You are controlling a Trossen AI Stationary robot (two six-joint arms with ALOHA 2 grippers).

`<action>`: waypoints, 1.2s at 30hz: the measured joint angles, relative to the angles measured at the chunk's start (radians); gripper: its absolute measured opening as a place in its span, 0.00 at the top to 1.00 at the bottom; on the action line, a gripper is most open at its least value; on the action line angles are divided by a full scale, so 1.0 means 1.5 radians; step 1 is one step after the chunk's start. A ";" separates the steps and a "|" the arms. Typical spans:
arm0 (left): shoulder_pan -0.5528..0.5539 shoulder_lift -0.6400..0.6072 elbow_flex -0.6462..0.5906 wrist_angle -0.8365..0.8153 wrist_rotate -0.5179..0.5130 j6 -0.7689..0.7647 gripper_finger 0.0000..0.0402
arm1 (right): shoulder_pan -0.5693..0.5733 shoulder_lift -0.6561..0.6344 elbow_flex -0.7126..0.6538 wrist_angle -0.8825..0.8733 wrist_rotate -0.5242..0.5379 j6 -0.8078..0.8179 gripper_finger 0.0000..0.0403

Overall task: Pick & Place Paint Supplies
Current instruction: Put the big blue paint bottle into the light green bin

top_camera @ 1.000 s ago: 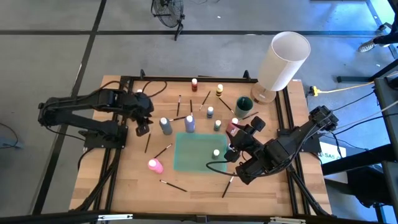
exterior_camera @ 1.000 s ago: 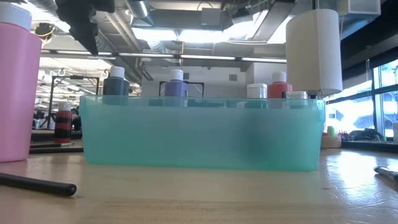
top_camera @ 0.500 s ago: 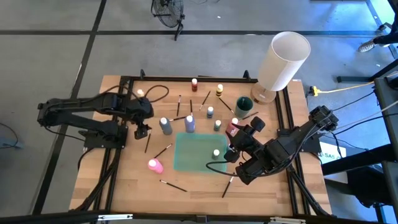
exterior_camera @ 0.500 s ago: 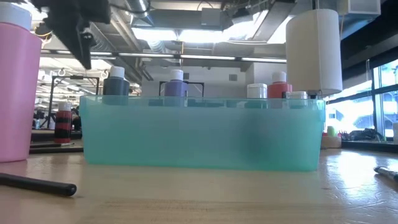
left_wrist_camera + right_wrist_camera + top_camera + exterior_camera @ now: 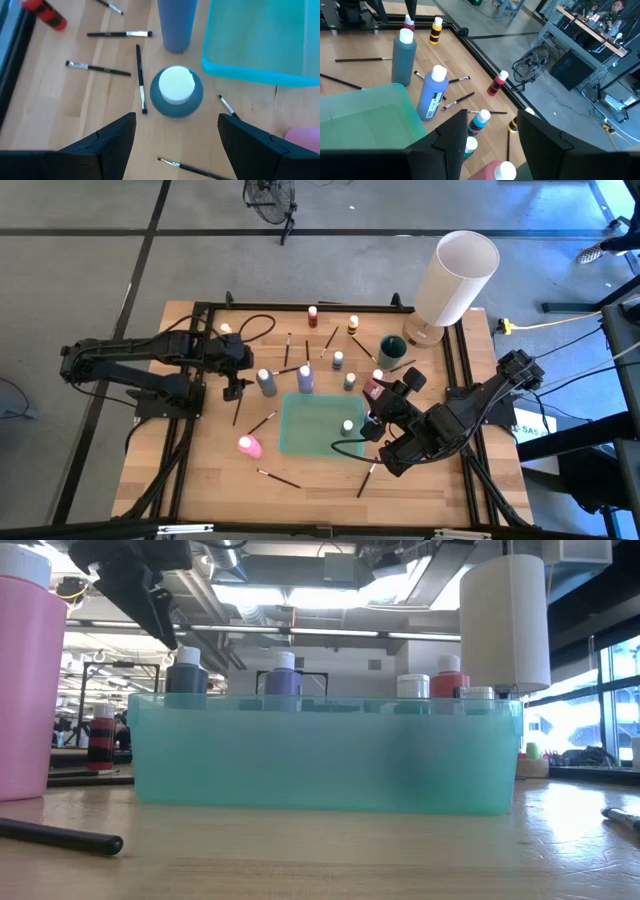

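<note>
Wooden table (image 5: 200, 470) carries a tall white cylinder (image 5: 453, 278) at the far right corner and a teal tray (image 5: 310, 430) at centre. Left arm reaches in from the left edge, forearm roughly level across the table, wrist bent so the left gripper (image 5: 232, 385) points down just left of the grey-blue bottle (image 5: 266, 382); in the left wrist view its fingers stand spread wide with nothing between them, and the grey-blue bottle's white cap sits ahead of the gap, off the pads. Right arm comes in from the right edge, folded, with the right gripper (image 5: 372, 423) high over the tray's right rim; fingers part open, and I cannot tell whether they touch the pink-red bottle (image 5: 495, 171) seen just beyond them. Purple-blue bottle (image 5: 305, 379) stands beside the grey-blue one, just behind the tray. Pink bottle (image 5: 249, 446) stands left of the tray's near corner. A small white-capped bottle (image 5: 347, 426) stands inside the tray. Other small bottles and thin dark-handled brushes (image 5: 278, 478) lie scattered on the wood.
</note>
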 joint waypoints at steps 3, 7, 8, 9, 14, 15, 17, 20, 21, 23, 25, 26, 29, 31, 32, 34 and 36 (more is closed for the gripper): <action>0.000 0.000 0.000 0.017 0.000 0.025 0.31 | 0.000 0.000 0.000 -0.002 0.000 0.000 0.57; 0.000 0.000 0.000 0.057 0.003 0.053 0.31 | 0.000 0.000 0.000 -0.003 0.000 0.000 0.57; 0.000 0.000 0.000 0.065 0.008 0.056 0.31 | 0.000 0.000 0.000 -0.003 0.000 0.000 0.57; 0.000 0.000 0.000 0.072 0.017 0.060 0.31 | 0.000 0.000 0.000 -0.005 0.000 0.000 0.57; 0.000 0.008 0.000 0.083 0.054 0.072 0.31 | 0.000 0.000 0.000 -0.005 0.000 0.000 0.57; 0.000 0.012 0.000 0.083 0.054 0.069 0.31 | 0.000 0.000 0.000 -0.006 0.000 0.000 0.57; 0.000 0.017 0.000 0.081 0.051 0.068 0.31 | 0.000 0.000 0.000 -0.007 -0.001 0.000 0.57; 0.000 0.028 0.000 0.081 0.038 0.067 0.31 | 0.000 0.000 0.000 -0.007 -0.001 0.000 0.57; 0.000 0.031 0.000 0.081 0.036 0.067 0.31 | 0.000 0.000 0.000 -0.007 -0.001 0.000 0.57; 0.000 0.037 0.000 0.081 0.035 0.067 0.31 | 0.000 0.000 0.000 -0.007 -0.002 0.000 0.57; 0.000 0.046 0.000 0.081 0.035 0.067 0.31 | 0.000 0.000 0.000 -0.007 -0.004 0.000 0.57; 0.000 0.050 0.000 0.081 0.035 0.067 0.31 | 0.000 0.000 0.000 -0.007 -0.007 0.000 0.57; 0.000 0.059 0.000 0.081 0.035 0.067 0.31 | 0.000 0.000 0.000 -0.006 -0.012 -0.001 0.57; 0.000 0.064 0.000 0.081 0.035 0.067 0.31 | 0.000 -0.001 0.000 -0.006 -0.012 0.000 0.57; 0.000 0.065 0.000 0.081 0.035 0.067 0.31 | 0.000 -0.001 0.000 -0.006 -0.012 0.000 0.57; 0.000 0.068 0.000 0.081 0.025 0.067 0.31 | 0.000 -0.001 0.000 -0.006 -0.012 0.000 0.57; 0.000 0.070 0.000 0.079 0.004 0.067 0.31 | 0.000 -0.001 0.000 -0.006 -0.012 -0.001 0.57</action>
